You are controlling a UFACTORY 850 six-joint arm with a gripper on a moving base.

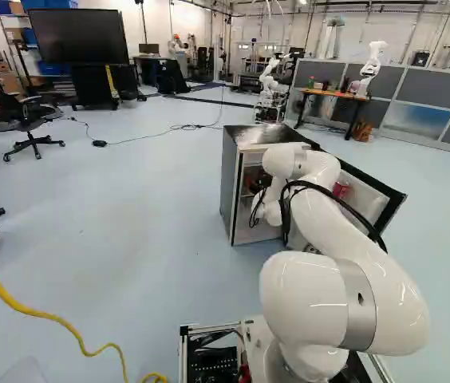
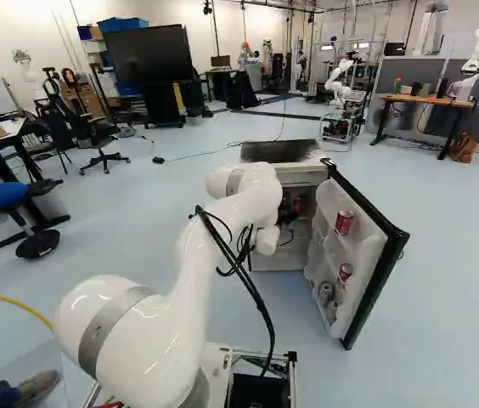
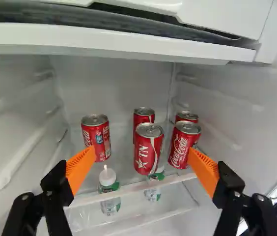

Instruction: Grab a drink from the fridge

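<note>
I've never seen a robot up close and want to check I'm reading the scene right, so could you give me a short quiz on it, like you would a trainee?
1. True or false: the door of the fridge stands open.

2. Choose one. The fingers of the gripper are:
a) pressed together, with nothing between them
b) apart, gripping nothing
c) clamped on a can

3. Fill in the number: the wrist view shows ___ red cans on the shelf inside the fridge.

Key: 1 true; 2 b; 3 five.
</note>
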